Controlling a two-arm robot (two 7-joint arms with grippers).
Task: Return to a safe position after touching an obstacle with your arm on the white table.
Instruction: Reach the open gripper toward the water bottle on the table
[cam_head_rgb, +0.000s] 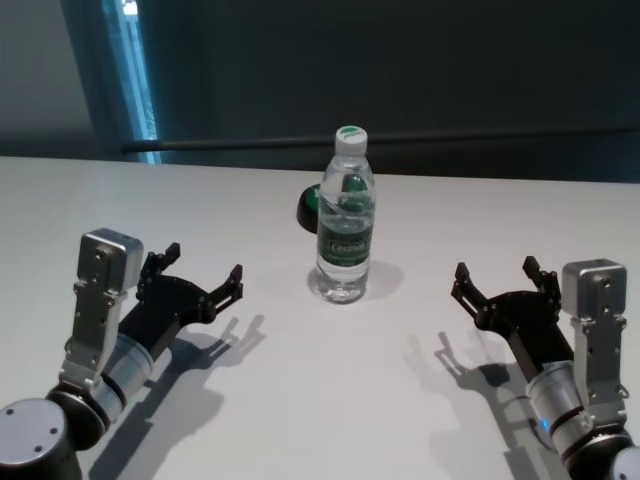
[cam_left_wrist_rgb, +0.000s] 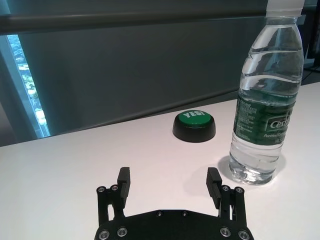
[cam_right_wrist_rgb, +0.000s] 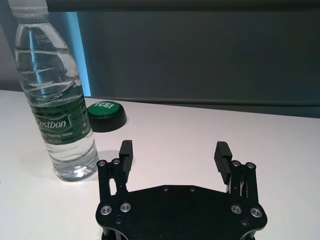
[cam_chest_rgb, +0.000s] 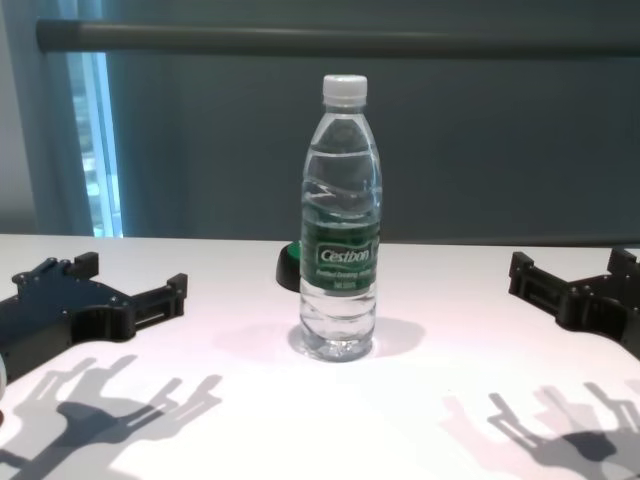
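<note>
**A:** Fingers first — the left gripper's (cam_head_rgb: 205, 279) black fingers (cam_left_wrist_rgb: 123, 182) are spread and grasping nothing, and the right gripper's (cam_head_rgb: 497, 281) fingers (cam_right_wrist_rgb: 221, 155) are released too, empty.

**B:** And the obstacle?

**A:** The tall clear plastic water bottle with a white cap and dark green label (cam_head_rgb: 346, 217) stands upright on the broad white table (cam_head_rgb: 330, 380), between the two sets of fingers, ahead of their tips and apart from both. Just beyond it, past the fingertips, sits a low round black button with a green top (cam_left_wrist_rgb: 194, 125).

**B:** What's in the bottle?

**A:** Clear water, nearly to the shoulder, cap on.

**B:** So the retreat?

**A:** I'd judge it not yet begun — both arms hang low at the near side. After the touch, draw each straight back, away from the bottle, never sweeping inward across it; a full bottle resists a nudge, but a tall one could topple.
</note>
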